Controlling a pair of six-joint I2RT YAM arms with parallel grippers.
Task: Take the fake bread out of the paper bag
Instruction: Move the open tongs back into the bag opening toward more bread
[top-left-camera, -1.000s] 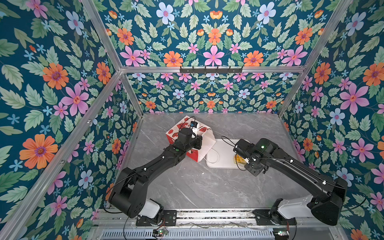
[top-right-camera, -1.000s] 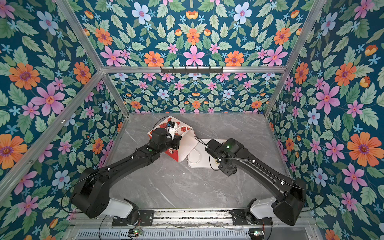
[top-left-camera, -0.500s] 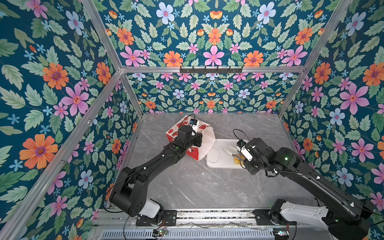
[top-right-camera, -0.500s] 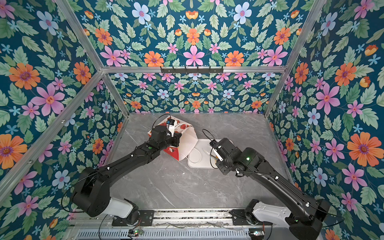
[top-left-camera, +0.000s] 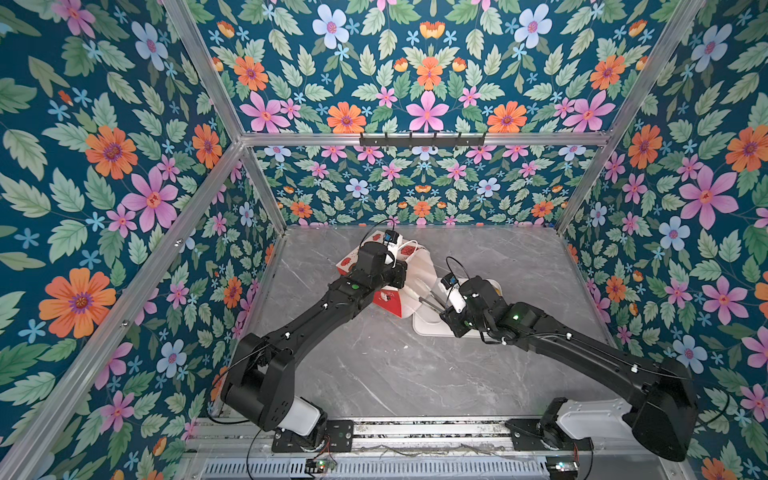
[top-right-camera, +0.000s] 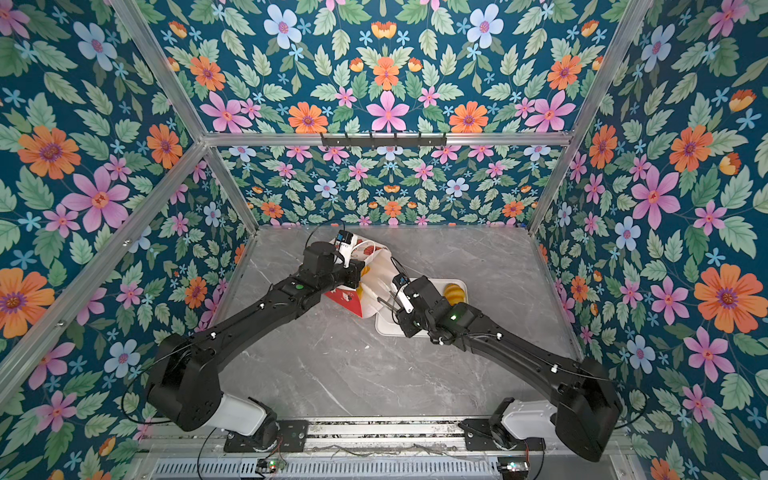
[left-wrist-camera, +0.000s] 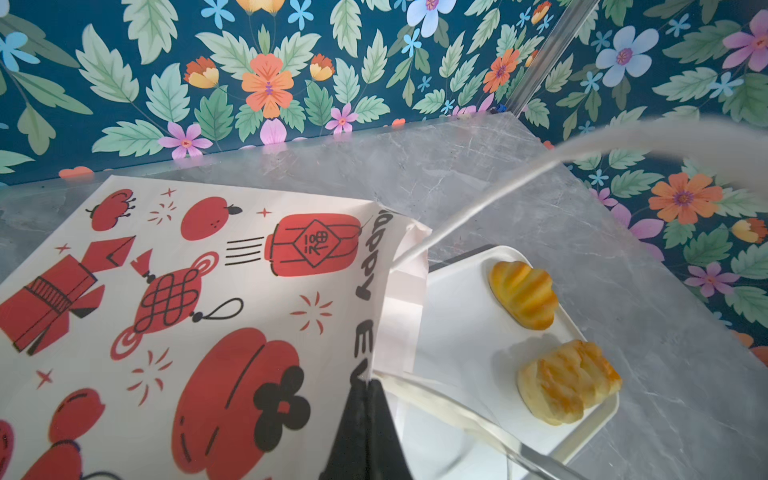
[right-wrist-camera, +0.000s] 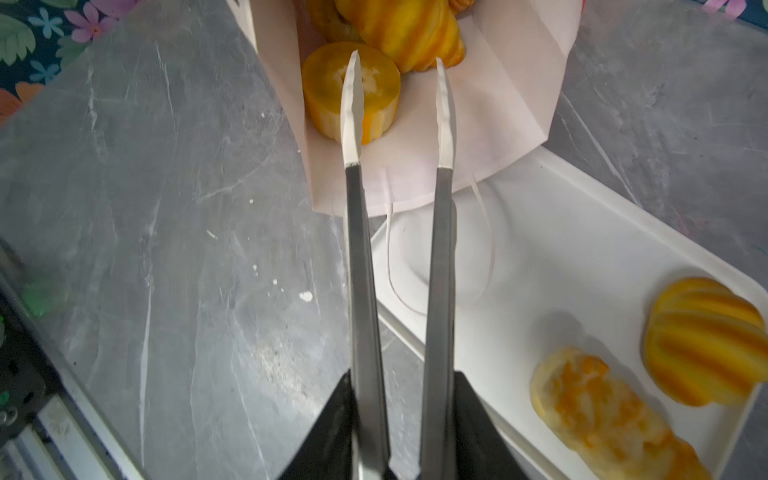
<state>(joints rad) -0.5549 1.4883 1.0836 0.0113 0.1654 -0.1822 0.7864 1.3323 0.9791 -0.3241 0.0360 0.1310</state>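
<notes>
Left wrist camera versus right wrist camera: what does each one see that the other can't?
Only the left wrist view shows the paper bag from outside, with its red drawings, and the left fingers pinching its rim. Only the right wrist view looks into the bag, past the tongs, at a round roll and a croissant. Both show the white tray holding a ridged bun and a flaky pastry.
</notes>
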